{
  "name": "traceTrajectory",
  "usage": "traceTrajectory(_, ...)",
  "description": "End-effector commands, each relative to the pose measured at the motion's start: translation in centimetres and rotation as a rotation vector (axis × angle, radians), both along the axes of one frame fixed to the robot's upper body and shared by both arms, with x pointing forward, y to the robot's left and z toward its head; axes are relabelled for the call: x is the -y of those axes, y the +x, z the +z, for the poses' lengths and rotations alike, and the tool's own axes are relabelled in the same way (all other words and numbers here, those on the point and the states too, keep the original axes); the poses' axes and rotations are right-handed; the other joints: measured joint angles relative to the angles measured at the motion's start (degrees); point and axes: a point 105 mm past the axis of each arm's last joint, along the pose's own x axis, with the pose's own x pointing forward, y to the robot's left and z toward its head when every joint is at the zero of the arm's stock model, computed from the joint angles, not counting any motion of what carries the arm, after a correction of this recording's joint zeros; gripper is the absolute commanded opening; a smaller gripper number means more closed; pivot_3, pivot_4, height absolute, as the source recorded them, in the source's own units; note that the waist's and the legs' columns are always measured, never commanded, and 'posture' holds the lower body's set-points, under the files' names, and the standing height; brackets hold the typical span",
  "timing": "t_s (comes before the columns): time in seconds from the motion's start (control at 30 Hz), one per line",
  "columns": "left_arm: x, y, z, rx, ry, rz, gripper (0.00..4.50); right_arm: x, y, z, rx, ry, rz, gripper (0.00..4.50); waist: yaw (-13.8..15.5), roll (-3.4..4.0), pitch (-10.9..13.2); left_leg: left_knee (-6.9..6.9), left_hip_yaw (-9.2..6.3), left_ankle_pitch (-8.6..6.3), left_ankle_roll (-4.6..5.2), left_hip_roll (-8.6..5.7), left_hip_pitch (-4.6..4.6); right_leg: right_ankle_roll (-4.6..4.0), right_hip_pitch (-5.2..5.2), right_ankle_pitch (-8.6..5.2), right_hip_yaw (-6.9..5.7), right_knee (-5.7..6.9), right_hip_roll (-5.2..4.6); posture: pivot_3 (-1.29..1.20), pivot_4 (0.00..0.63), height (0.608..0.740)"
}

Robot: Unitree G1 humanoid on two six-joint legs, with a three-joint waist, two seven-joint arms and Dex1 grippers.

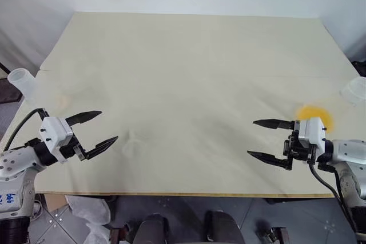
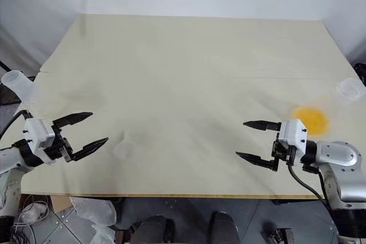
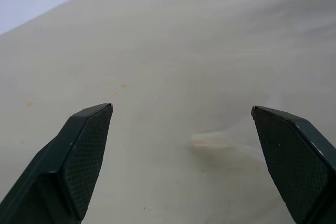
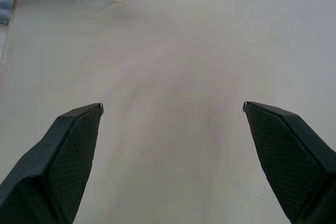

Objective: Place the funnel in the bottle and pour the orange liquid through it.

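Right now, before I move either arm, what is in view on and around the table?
table: one, cream, centre.
orange liquid: one shallow pool, near the right edge beside the right tool; its glassware is too clear to make out.
left clear vessel: one, see-through, left edge.
right clear vessel: one, see-through, right edge.
funnel: one, nearly invisible, probably this faint shape near the left tool.
left tool: black fingers, open, empty.
right tool: black fingers, open, empty.

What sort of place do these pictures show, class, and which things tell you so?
Probably a robot test bench, lab-like: a bare pale table, clear glassware at its edges, a pool of orange liquid, and open left gripper and right gripper above it.
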Motion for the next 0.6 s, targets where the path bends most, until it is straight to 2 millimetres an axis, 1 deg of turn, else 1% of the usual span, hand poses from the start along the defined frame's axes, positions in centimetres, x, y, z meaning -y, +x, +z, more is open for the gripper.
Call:
traceTrajectory(0.03,0.0,-0.6,1.1,0.058,-0.012,0.023,4.5,-0.2,0.5,0.6,0.033,0.02,0.0,4.48,0.04,0.0,0.0,0.0,-0.01,0.0,0.0,0.0,0.0,0.0,0.0,0.0,0.0,0.01,0.0,0.0,0.15,0.74)
traceTrajectory(0.13,-0.4,-0.6,1.2,0.054,-0.064,0.091,4.5,-0.7,0.9,0.8,0.038,0.048,0.002,4.48,0.03,0.0,0.0,0.0,-0.02,0.0,0.0,0.03,0.01,0.0,0.0,0.0,-0.01,0.01,0.01,0.0,0.15,0.74)
traceTrajectory(0.2,-1.2,-0.6,1.5,0.076,-0.125,0.165,4.5,-1.4,1.5,1.3,0.047,0.1,-0.004,4.48,0.06,0.0,0.0,0.0,-0.04,0.0,0.0,0.03,0.01,0.0,0.0,0.0,-0.01,0.03,0.0,0.0,0.15,0.74)
traceTrajectory(0.23,-2.0,-0.8,1.4,0.078,-0.167,0.231,4.5,-2.1,1.8,1.7,0.056,0.139,-0.003,4.48,0.03,0.0,0.0,0.01,-0.03,0.0,0.0,0.02,0.01,0.0,0.0,0.0,0.0,0.03,-0.01,0.0,0.15,0.74)
traceTrajectory(0.3,-4.6,-1.1,0.7,0.082,-0.247,0.425,4.5,-3.9,2.6,2.8,0.087,0.22,0.006,4.48,-0.48,-0.01,0.0,0.01,-0.03,0.0,0.0,0.06,0.02,0.0,0.01,0.0,0.01,0.03,-0.01,0.0,0.15,0.74)
traceTrajectory(0.33,-5.6,-1.5,0.4,0.094,-0.277,0.496,4.5,-4.8,2.9,3.3,0.101,0.257,0.01,4.48,-0.66,-0.01,0.0,0.0,-0.02,0.0,-0.01,0.06,0.03,0.0,0.01,0.0,0.02,0.03,0.0,0.0,0.15,0.74)
traceTrajectory(0.37,-6.2,-2.0,0.2,0.107,-0.306,0.539,4.5,-5.5,3.1,3.6,0.108,0.279,0.014,4.48,-0.83,0.0,0.0,-0.01,-0.03,0.0,-0.01,0.07,0.04,0.0,-0.01,0.0,0.01,0.08,0.0,0.0,0.15,0.74)
traceTrajectory(0.4,-7.1,-2.7,0.1,0.136,-0.362,0.605,4.5,-6.4,3.2,4.0,0.116,0.3,0.025,4.48,-0.79,0.0,0.01,-0.01,-0.05,0.0,-0.02,0.09,0.04,0.0,-0.02,0.0,-0.01,0.1,0.02,0.0,0.15,0.74)
traceTrajectory(0.53,-10.6,-6.0,-0.9,0.206,-0.513,0.872,4.5,-9.8,3.5,5.3,0.14,0.358,0.087,4.48,-0.78,-0.04,0.0,0.01,-0.09,-0.01,-0.01,0.19,0.03,0.0,-0.01,0.0,0.0,0.1,-0.06,0.0,0.15,0.74)
traceTrajectory(0.6,-11.9,-7.3,-1.5,0.217,-0.561,0.981,4.5,-10.9,3.4,5.7,0.143,0.368,0.111,4.48,-0.64,-0.04,0.0,0.01,-0.11,-0.01,-0.01,0.19,0.03,0.0,-0.01,0.0,0.01,0.09,-0.06,0.0,0.15,0.74)
